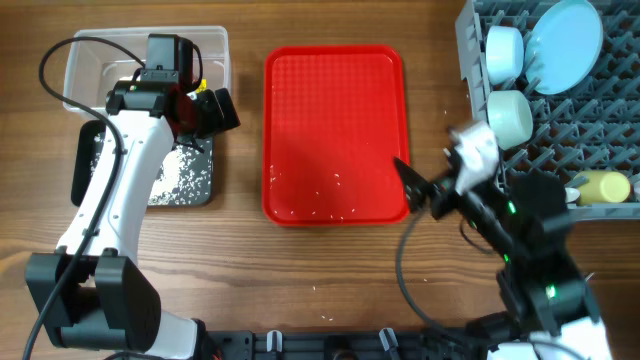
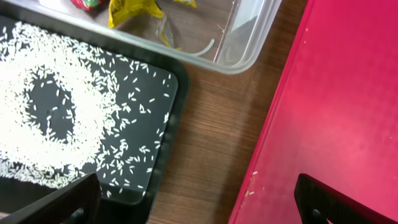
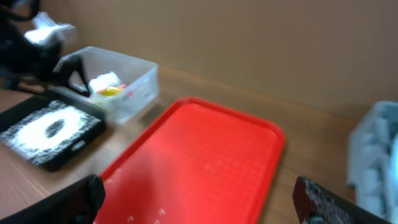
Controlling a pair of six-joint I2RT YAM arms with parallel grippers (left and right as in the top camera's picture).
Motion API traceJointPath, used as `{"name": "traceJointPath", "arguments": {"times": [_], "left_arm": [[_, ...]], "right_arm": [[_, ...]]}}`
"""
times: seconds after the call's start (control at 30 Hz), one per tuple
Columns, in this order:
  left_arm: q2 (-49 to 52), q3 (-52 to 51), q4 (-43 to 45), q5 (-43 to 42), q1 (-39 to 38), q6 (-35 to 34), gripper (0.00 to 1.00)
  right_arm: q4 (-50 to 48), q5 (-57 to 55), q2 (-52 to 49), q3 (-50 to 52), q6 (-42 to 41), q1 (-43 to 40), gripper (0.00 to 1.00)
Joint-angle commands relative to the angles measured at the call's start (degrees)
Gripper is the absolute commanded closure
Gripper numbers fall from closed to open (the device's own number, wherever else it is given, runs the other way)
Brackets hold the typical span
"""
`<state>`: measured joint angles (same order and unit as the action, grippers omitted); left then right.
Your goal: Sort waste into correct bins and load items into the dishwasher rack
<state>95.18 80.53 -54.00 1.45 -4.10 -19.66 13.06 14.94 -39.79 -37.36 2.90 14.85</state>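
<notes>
The black bin [image 1: 195, 190] holds a ring of white rice grains [image 2: 37, 118]. The clear bin [image 1: 215, 45] behind it holds red and yellow wrappers [image 2: 127, 9] and white tissue [image 3: 102, 81]. My left gripper [image 1: 218, 110] is open and empty, above the gap between the black bin [image 2: 168, 118] and the red tray [image 2: 336, 106]. My right gripper [image 1: 412, 185] is open and empty at the tray's right edge. The grey dishwasher rack [image 1: 550, 140] holds a pale blue plate [image 1: 565, 45], two pale bowls [image 1: 503, 50] [image 1: 508, 115] and a yellow cup [image 1: 602, 187].
The flat red tray [image 1: 335, 130] lies mid-table with a few loose rice grains [image 1: 330, 208] near its front edge. More grains lie on the wood in front of it [image 1: 320, 290]. The right wrist view shows the tray [image 3: 205, 155] and both bins at the left.
</notes>
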Motion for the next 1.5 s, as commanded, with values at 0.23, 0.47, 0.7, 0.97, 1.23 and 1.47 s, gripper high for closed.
{"name": "traceJointPath", "arguments": {"times": [0.23,0.47,0.7,0.97,1.23,1.47], "left_arm": [[0.42,0.04,-0.07,0.11,0.31,-0.52,0.0],[0.42,0.04,-0.07,0.11,0.31,-0.52,0.0],[0.42,0.04,-0.07,0.11,0.31,-0.52,0.0],[0.42,0.04,-0.07,0.11,0.31,-0.52,0.0],[0.42,0.04,-0.07,0.11,0.31,-0.52,0.0],[0.42,0.04,-0.07,0.11,0.31,-0.52,0.0]], "right_arm": [[-2.84,-0.09,27.04,24.44,0.11,-10.6,0.0],[-10.45,0.13,37.03,35.23,-1.55,-11.32,0.0],[-10.95,-2.03,39.63,35.63,-1.42,-11.58,0.0],[-14.29,-2.03,39.63,37.11,-1.51,-11.93,0.0],[-14.29,-2.03,39.58,37.07,-1.51,-11.93,0.0],[-14.29,-2.03,39.58,37.07,-1.51,-11.93,0.0]]}}
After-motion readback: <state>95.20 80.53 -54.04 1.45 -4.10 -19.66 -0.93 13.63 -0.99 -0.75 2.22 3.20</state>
